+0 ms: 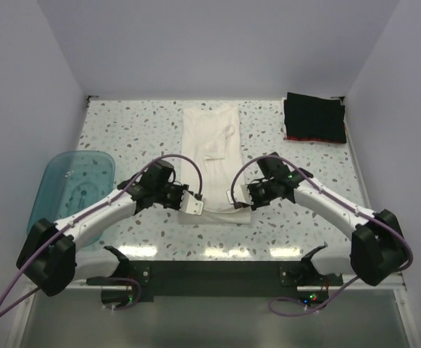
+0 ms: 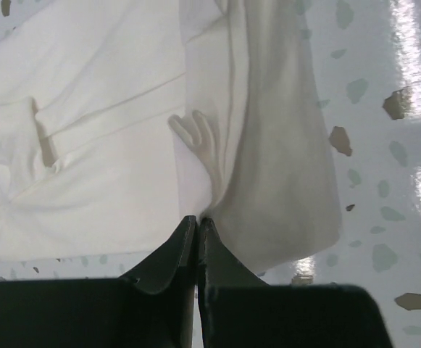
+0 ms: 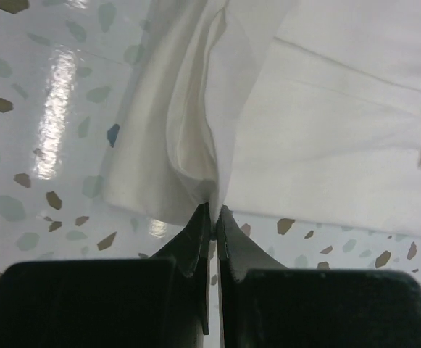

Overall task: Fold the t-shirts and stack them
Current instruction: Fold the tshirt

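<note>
now the left claw and right claw each pinch a near corner of the white t-shirt, a long strip in the middle of the table. crosswise fold seems next: lift evenly, carry the hem toward the far edge.

Top camera looks down — wrist cameras close over white t-shirt.

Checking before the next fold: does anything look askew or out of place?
Only the blue tub seems to overhang the left edge of the table. The white t-shirt lies straight, its near hem pinched by the left gripper and right gripper; the folded black stack sits tidy far right.
</note>
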`<state>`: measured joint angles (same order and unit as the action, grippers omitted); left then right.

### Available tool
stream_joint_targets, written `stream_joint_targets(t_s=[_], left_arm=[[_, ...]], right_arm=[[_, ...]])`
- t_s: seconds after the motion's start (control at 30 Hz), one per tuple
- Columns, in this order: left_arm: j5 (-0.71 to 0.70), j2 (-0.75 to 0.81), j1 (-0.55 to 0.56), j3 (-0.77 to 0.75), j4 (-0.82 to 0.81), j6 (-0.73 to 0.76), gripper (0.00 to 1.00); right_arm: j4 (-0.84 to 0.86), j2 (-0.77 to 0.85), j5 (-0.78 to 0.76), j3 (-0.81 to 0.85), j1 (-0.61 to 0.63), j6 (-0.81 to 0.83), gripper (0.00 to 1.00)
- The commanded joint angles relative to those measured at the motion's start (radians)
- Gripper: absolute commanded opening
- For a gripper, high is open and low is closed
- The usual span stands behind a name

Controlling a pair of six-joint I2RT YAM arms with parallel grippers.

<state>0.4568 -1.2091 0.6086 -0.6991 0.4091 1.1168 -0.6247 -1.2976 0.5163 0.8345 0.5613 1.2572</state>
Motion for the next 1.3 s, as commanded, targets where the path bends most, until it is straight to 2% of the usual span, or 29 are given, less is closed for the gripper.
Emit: stream_joint_targets(t_s=[0.0, 0.3, 0.57, 0.73, 1.23, 1.27], left_arm=[[0.077, -0.068, -0.081, -0.089, -0.072, 0.098, 0.00], [0.155, -0.326, -0.228, -0.321, -0.095, 0.184, 0.00], [0.175, -0.513, -0.288, -0.496, -0.124, 0.219, 0.00], [0.175, -0.605, -0.311, -0.585, -0.128, 0.221, 0.00], [0.143, -0.728, -0.320, -0.623, -0.219, 0.224, 0.00], [0.138, -0.731, -0.320, -0.625, -0.230, 0.221, 0.05]], right_arm=[[0.026, -0.086, 0.090, 0.103, -0.043, 0.116, 0.00], [0.048, -0.319, 0.123, 0.327, -0.144, 0.171, 0.00], [0.056, -0.532, 0.126, 0.534, -0.201, 0.168, 0.00], [0.094, -0.594, 0.129, 0.580, -0.225, 0.142, 0.00], [0.148, -0.703, 0.116, 0.632, -0.261, 0.119, 0.00], [0.135, -0.713, 0.097, 0.652, -0.261, 0.120, 0.00]])
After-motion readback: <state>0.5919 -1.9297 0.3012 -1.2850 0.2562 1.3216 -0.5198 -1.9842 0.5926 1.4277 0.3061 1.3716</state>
